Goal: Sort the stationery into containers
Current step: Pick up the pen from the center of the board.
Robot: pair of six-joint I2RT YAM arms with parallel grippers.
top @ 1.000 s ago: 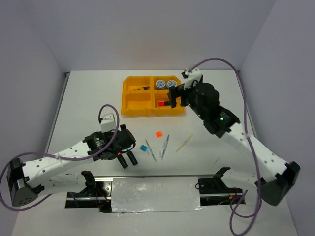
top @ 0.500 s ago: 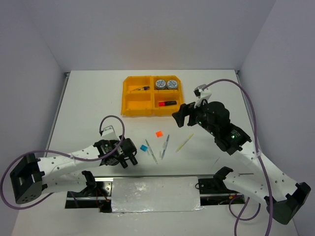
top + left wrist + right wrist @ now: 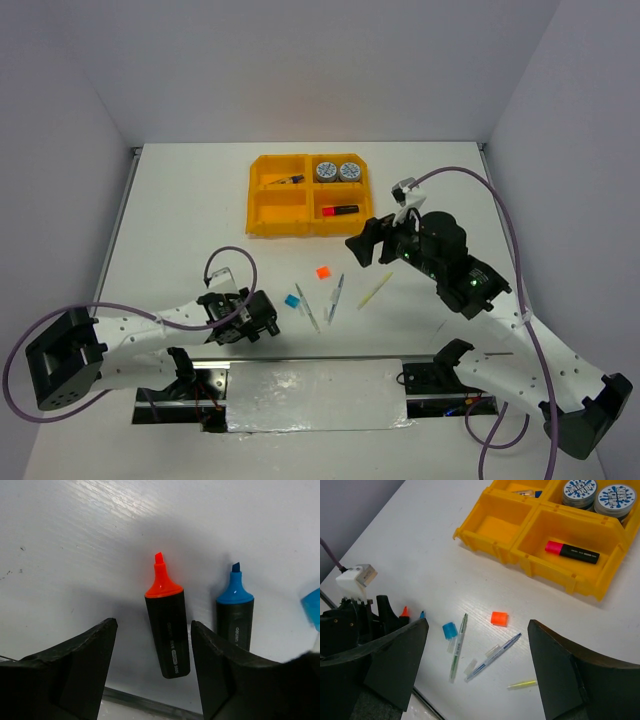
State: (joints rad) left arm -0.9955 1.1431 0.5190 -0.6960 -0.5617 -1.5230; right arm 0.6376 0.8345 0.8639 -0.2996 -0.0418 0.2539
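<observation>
Your left gripper [image 3: 152, 630] is low over the table [image 3: 75, 530]. Its jaws are spread to either side of the orange-tipped highlighter [image 3: 167, 630] and touch neither side of it. It grips nothing yet. The blue-tipped highlighter [image 3: 235, 620] lies just beside it, outside the jaws.

Your right gripper [image 3: 475, 630] hangs wide apart and empty above the loose items: a small blue cap-like piece [image 3: 449, 630], a small orange square piece [image 3: 498, 618], a greenish pen [image 3: 458, 647], a blue-and-white pen [image 3: 492, 657] and a pale yellow pen [image 3: 522, 684].

Farther out sits the orange-yellow tray [image 3: 262, 192]. Two round tubs with patterned lids share its far-right compartment and a pink-capped highlighter [image 3: 343, 210] lies in the near-right one. A pen with a blue cap is in the far-left compartment, and the near-left one looks bare.

By my reckoning you are roughly a third done. Both highlighters, three pens and both small pieces are not yet sorted.
</observation>
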